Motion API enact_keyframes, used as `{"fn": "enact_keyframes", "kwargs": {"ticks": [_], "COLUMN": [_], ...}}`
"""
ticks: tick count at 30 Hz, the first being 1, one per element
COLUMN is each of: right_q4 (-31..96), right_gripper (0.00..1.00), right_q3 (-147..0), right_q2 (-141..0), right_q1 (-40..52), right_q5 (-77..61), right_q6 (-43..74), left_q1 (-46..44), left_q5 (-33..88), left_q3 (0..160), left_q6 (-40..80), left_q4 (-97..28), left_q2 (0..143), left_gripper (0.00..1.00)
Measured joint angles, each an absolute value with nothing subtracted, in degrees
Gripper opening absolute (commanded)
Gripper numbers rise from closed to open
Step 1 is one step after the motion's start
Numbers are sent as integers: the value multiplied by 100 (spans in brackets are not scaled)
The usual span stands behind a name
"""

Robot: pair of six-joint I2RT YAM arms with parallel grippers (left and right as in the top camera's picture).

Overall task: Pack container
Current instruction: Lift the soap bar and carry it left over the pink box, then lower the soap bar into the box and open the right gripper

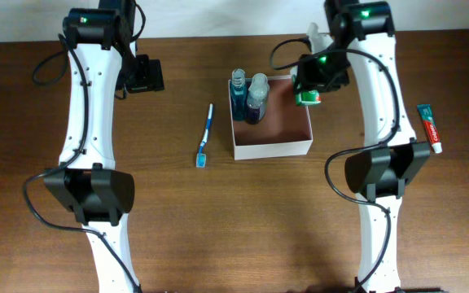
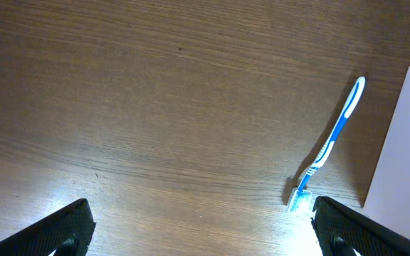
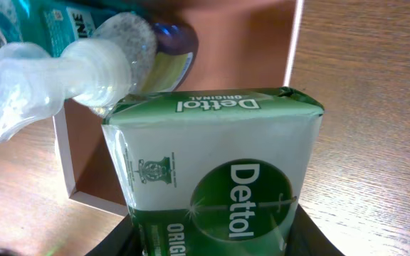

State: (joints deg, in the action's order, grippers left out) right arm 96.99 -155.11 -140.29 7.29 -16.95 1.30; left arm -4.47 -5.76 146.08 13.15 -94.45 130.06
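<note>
Two bottles (image 1: 256, 98) are in the container (image 1: 273, 150); the right gripper (image 3: 213, 238) clamps a soap packet (image 3: 219, 171), apparently above its corner; toothbrush (image 1: 205, 136) and toothpaste (image 1: 430, 127) lie outside it; the left gripper (image 2: 201, 222) gapes empty.

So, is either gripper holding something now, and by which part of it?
The right gripper holds the green Dettol packet by the end nearest its wrist camera. The left gripper is open and holds nothing.

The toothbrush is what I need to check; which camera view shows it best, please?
The left wrist view: the toothbrush lies whole and large beside the box wall. Overhead shows it whole but small; the right wrist misses it.
</note>
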Motion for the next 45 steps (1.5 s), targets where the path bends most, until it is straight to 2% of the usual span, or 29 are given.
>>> {"fn": "enact_keyframes", "kwargs": {"ticks": [8,24,29,32,40,45], "right_q4": [9668,8626,8366,8254,8200,8182], "right_gripper": [22,24,27,33,61,69], "right_q3": [-15152,-13924,-13456,-13292,-13273,-13273], "right_q2": [-14027,-14022,-14022,-14022,-14022,-14018], "right_q1": [1070,1103,1103,1103,1103,1109], "right_q5": [-1177,-1033,-1037,-1041,-1059,-1081], "right_q6": [309,331,329,329,405,414], "left_q1": [-447,-447,-447,-447,-447,-447], "left_q5": [-576,-576,-576,-576,-576,-574], "left_q3": [14608,14608,14608,14608,14608,14608], "left_q6": [1315,1315,1315,1315,1313,1315], "left_q4": [-9445,-9445,-9445,-9445,-9445,-9445], "left_q2": [13006,13006,13006,13006,13006,13006], "left_gripper": [99,99,99,99,99,99]}}
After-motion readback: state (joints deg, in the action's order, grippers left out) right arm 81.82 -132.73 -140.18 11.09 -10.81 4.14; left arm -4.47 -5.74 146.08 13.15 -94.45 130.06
